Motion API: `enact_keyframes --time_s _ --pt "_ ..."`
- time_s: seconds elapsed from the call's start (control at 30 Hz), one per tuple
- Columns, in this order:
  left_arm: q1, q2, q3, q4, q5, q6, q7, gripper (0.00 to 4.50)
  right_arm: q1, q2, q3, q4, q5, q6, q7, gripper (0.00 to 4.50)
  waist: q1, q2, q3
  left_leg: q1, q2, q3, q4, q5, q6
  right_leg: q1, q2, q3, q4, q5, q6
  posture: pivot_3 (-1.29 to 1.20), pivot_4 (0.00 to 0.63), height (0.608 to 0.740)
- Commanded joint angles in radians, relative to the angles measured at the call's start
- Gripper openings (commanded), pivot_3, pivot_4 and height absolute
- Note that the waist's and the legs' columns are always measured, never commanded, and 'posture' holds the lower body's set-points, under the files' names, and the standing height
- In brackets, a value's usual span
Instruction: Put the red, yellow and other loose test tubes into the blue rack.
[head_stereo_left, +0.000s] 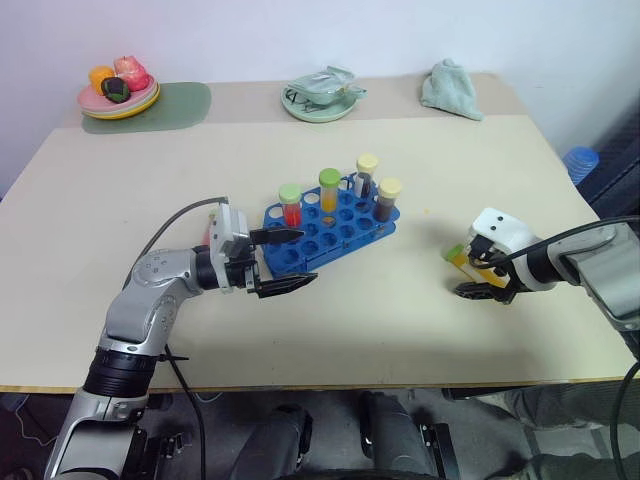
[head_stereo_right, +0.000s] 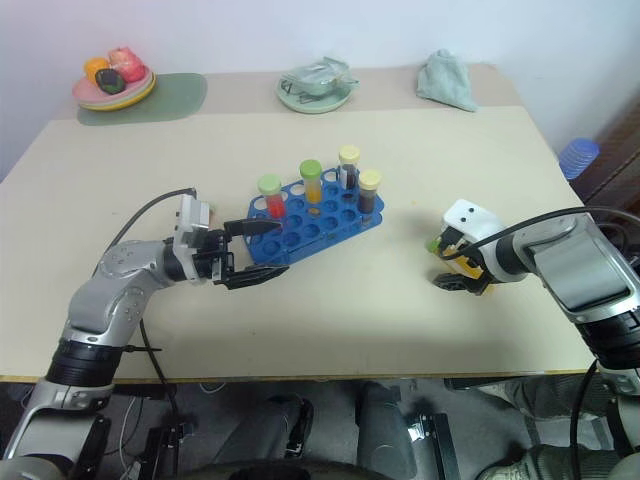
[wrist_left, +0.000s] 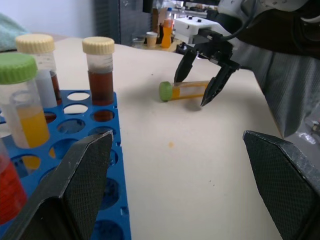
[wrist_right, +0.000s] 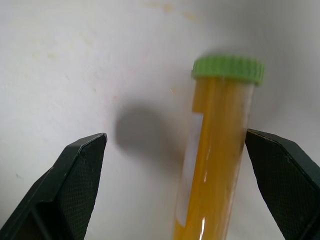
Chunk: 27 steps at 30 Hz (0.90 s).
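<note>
Both arms' black textured fingers (wrist_right: 75, 185) gape empty, the right pair straddling a green-capped yellow tube (wrist_right: 215, 150) lying on the matte table (head_stereo_left: 350, 320).

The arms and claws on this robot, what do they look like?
Both arms are silver-grey metal with black joints and a black cable looping alongside. Each ends in a white boxy wrist block carrying two pointed black fingers: left gripper, right gripper.
</note>
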Motion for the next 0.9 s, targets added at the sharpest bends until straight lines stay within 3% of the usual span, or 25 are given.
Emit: enact_keyframes --time_s 0.03,0.33,0.9 --pt "-0.015 -0.005 -0.001 -0.006 0.006 -0.016 -0.001 4.29 -0.057 -0.005 0.035 0.088 -0.034 -0.054 0.007 4.46 0.000 0.000 0.000 0.000 0.000 0.000 0.000 0.000 0.000 0.000 0.000 0.000 0.000 0.000 0.000 0.00 0.150 0.740" --pt "-0.013 -0.003 0.004 -0.007 0.006 -0.014 -0.003 4.29 -0.199 0.050 0.118 0.340 -0.115 -0.164 0.036 4.46 0.000 0.000 0.000 0.000 0.000 0.001 0.000 0.000 0.000 0.000 0.000 0.000 0.000 0.000 0.000 0.00 0.150 0.740" --pt "0.011 0.005 0.013 -0.036 0.002 -0.006 0.024 4.29 -0.273 0.064 0.192 0.526 -0.244 -0.282 0.113 4.46 0.002 -0.001 -0.001 0.000 0.000 0.000 0.001 0.000 0.000 0.000 0.000 0.000 0.000 0.000 0.000 0.00 0.150 0.740"
